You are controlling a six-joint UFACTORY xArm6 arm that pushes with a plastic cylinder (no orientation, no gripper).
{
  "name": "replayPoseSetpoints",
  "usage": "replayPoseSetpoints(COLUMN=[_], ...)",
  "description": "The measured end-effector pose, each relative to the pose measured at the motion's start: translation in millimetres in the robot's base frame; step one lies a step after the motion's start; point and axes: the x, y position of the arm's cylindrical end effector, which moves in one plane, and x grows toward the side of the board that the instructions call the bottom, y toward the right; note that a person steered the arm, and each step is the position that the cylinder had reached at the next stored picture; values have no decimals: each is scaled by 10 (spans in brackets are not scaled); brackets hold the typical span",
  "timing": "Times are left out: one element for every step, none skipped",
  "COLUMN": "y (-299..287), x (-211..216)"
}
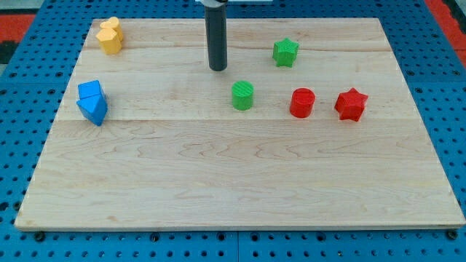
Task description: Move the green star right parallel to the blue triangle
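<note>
A wooden counter [240, 182] lies on a blue pegboard [22, 87]. Its near half is bare wood. Across the middle, from the view's left: a blue triangle [92, 102], a green cylinder [243, 95], a red cylinder [301, 102] and a red star [351, 104]. Farther back — toward the view's top — the green star [286, 52] sits right of my tip [218, 68], apart from it. A yellow block [110, 36] occupies the far left corner. The rod carries no fingers.

Pale, matt wooden board [240, 182]
</note>
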Motion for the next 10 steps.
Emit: replayPoseSetpoints(y=[5, 599, 740, 1068, 1566, 850, 48, -260, -438, -465], x=[-417, -548, -667, -797, -333, 78, 98, 144, 20, 402])
